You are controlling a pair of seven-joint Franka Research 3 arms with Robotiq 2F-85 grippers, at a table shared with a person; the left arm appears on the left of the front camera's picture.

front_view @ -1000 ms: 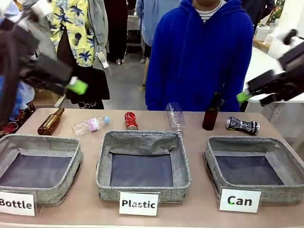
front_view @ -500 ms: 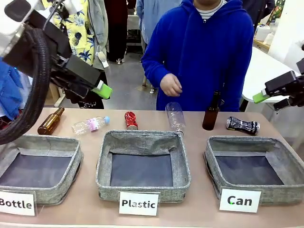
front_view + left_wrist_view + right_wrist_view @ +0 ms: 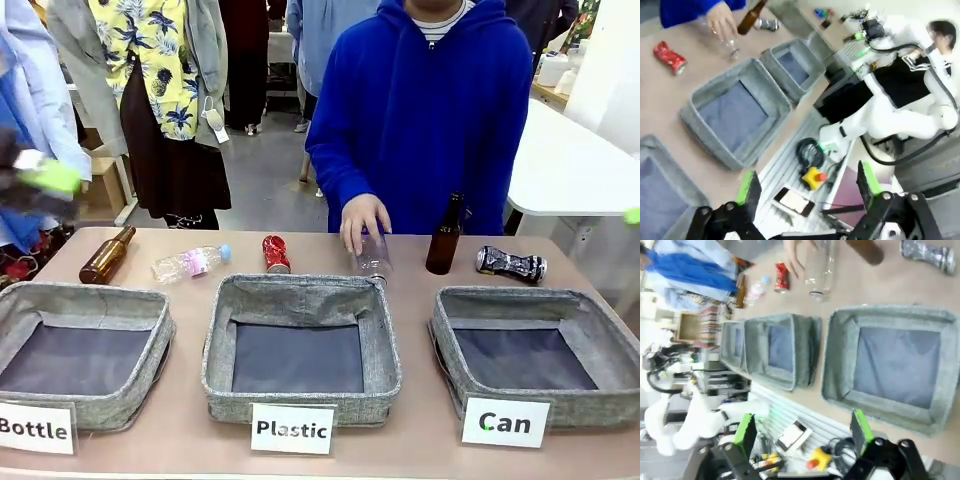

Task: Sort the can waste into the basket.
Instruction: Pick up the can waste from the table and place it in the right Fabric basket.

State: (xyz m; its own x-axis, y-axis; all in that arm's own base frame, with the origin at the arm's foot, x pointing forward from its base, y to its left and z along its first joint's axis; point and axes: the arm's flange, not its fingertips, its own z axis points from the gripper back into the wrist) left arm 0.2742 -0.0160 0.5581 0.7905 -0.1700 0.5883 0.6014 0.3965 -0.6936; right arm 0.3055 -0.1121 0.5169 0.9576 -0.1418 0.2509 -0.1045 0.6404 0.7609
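In the front view the red can (image 3: 275, 254) lies left of centre on the surface (image 3: 420, 445), the black can (image 3: 510, 264) at right just behind the empty Can basket (image 3: 520, 297), and a person's hand (image 3: 363, 220) rests on a clear plastic bottle (image 3: 373, 256) between them. The left wrist view adds the left fingers (image 3: 746, 186), spread wide and empty. The right wrist view shows the right fingers (image 3: 746, 432) likewise apart off to the side of that basket, probably best placed to straddle the black can squarely.
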